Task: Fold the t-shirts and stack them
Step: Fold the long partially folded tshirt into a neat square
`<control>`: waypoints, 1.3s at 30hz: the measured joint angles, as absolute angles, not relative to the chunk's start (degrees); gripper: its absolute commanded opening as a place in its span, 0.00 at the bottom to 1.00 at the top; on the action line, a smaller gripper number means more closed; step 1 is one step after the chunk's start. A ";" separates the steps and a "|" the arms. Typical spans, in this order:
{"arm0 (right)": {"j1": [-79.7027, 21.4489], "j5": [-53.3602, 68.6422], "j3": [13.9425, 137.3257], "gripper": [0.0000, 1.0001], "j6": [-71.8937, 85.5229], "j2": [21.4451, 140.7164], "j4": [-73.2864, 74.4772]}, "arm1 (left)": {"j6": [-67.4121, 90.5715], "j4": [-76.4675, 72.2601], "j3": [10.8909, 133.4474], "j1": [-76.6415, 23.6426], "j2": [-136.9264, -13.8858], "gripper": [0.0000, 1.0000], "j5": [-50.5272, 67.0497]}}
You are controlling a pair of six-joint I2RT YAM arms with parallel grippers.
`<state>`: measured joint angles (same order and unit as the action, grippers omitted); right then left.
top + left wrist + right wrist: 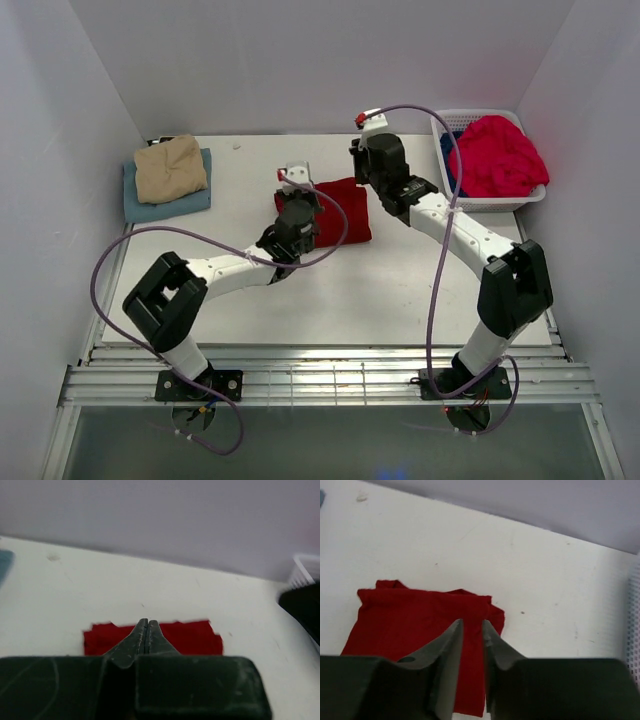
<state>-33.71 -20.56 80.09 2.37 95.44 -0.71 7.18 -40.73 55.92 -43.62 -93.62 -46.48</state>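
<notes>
A dark red t-shirt [340, 225] lies folded into a rectangle at the table's middle. My left gripper [297, 200] hovers over its left edge; in the left wrist view its jaws [145, 622] are pressed together with nothing between them, and the dark red t-shirt [192, 636] lies just beyond. My right gripper [363, 178] hangs over the shirt's right edge. Its jaws [472, 622] stand a narrow gap apart, with the dark red t-shirt [405, 625] showing below. A tan t-shirt [170, 168] rests on a light blue one [165, 203] at the back left.
A white lattice basket [495, 203] at the back right holds a bright pinkish-red t-shirt [505, 155] and a deep blue one [452, 150]. White walls close in the table on three sides. Purple cables loop from both arms.
</notes>
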 measured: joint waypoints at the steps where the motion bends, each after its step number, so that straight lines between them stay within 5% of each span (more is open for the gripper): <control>1: -33.76 -18.04 80.01 0.12 2.79 96.01 -0.78 | 8.27 -40.05 54.83 -45.19 -94.19 0.00 -45.82; 4: -33.82 -9.82 80.01 0.08 4.25 100.22 -0.34 | 12.21 -35.70 53.15 -47.42 -97.82 0.00 -43.07; 8: -33.95 -1.02 79.81 0.10 6.17 106.67 1.19 | 16.34 -28.16 53.56 -46.30 -102.56 0.33 -40.49; 12: -34.06 3.99 79.37 0.09 7.18 110.41 2.09 | 19.66 -23.81 53.71 -42.59 -103.20 0.45 -37.06; 25: -34.13 6.20 83.64 0.09 9.80 119.00 5.21 | 23.68 -22.37 53.69 -33.87 -103.42 0.50 -26.89; 29: -34.13 5.76 83.94 0.09 10.61 120.90 6.31 | 23.75 -21.78 52.51 -33.34 -103.26 0.78 -25.34; 39: -34.20 4.25 84.23 0.08 11.62 120.90 6.96 | 26.15 -16.08 50.76 -23.68 -101.67 0.92 -13.47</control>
<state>-34.20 4.25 84.23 11.62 120.90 6.96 26.15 -16.08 50.76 -23.68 -101.67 -13.47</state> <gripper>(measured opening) 0.087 0.898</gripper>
